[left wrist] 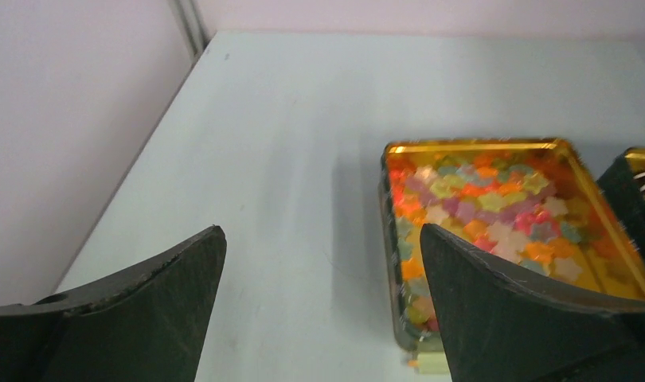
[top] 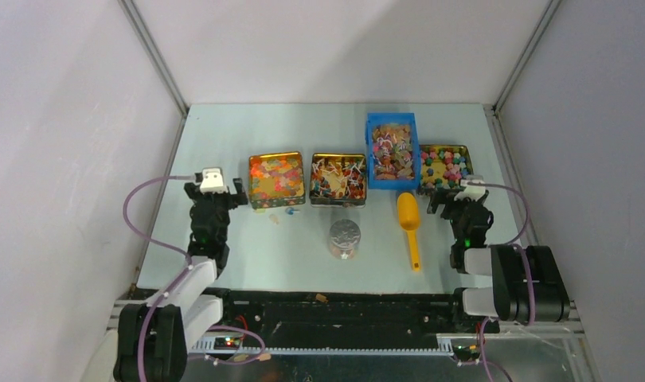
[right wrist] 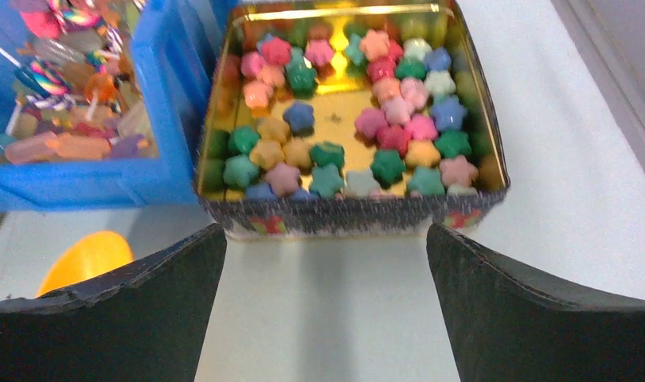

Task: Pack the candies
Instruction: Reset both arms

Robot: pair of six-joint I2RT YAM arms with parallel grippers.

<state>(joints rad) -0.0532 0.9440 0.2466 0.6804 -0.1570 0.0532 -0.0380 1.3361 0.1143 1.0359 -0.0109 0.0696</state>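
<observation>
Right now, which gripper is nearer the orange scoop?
Right. The right gripper sits just right of the orange scoop, facing the tin of star-shaped candies. The left gripper is far off to the scoop's left, beside the leftmost tin.

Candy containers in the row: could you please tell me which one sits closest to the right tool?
The rightmost gold tin, holding star-shaped candies. It sits before the right tool; the blue bin, lollipop tin and leftmost tin lie further left.

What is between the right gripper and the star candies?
In the right wrist view, only a strip of bare table and the tin's near wall separate the right gripper from the star candies.
</observation>
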